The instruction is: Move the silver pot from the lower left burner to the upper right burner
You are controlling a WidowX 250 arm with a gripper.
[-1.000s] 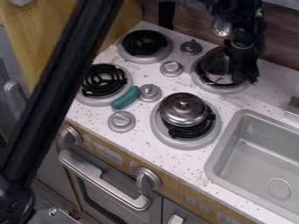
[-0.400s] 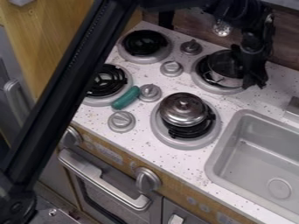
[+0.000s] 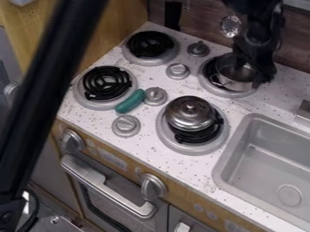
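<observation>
Beside the left burner (image 3: pixel 80 98) rests a green toy vegetable (image 3: pixel 130 101).

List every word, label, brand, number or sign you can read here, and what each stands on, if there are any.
Readable text: none.
Front panel: pale marks between the big knobs, too faint to read.
Same panel, lower right: more small marks, too small to read.
Pot, sink: no text I can make out.

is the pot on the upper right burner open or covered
Open: the pot shows its dark inside past the rim, with no lid over it.
</observation>
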